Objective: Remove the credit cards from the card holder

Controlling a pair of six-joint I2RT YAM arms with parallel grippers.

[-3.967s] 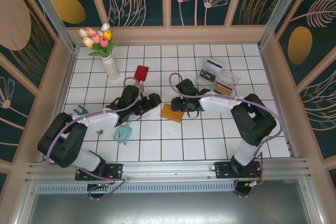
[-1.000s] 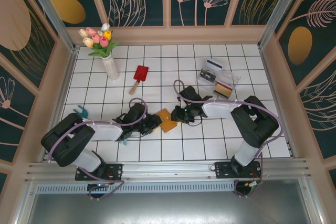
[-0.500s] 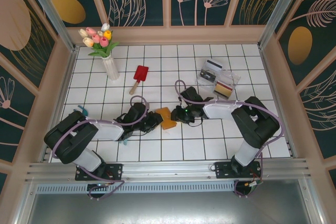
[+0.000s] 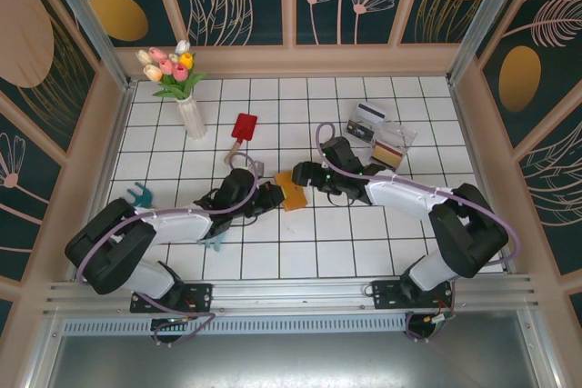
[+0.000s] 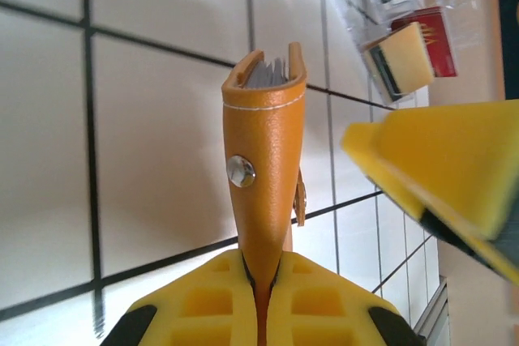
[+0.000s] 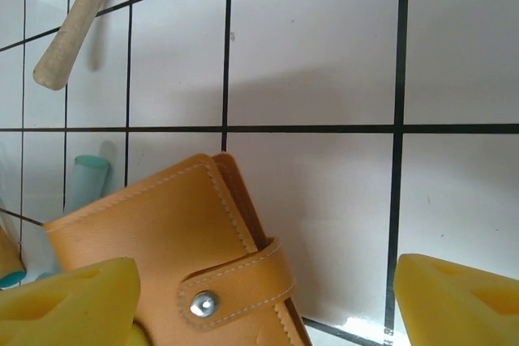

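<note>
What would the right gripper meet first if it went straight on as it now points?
The right gripper would most likely meet the orange-brown folding card holder, clamped by the left gripper just ahead, though depth is unclear.

near tiles of the table (image 4: 309, 256) between the two arm bases lay bare, plenty of room to come in there. the middle was crowded: the card holder (image 4: 293, 194) sat pinched in the left gripper (image 4: 275, 198), and the right gripper (image 4: 303, 177), jaws wide, hung close at its far side, hardly a gap between them. far left, the red scoop (image 4: 242, 129) and the vase (image 4: 192, 118) stood in the way. the clear tray (image 4: 380, 140) sat just behind the right arm. far middle row lay open.
</note>
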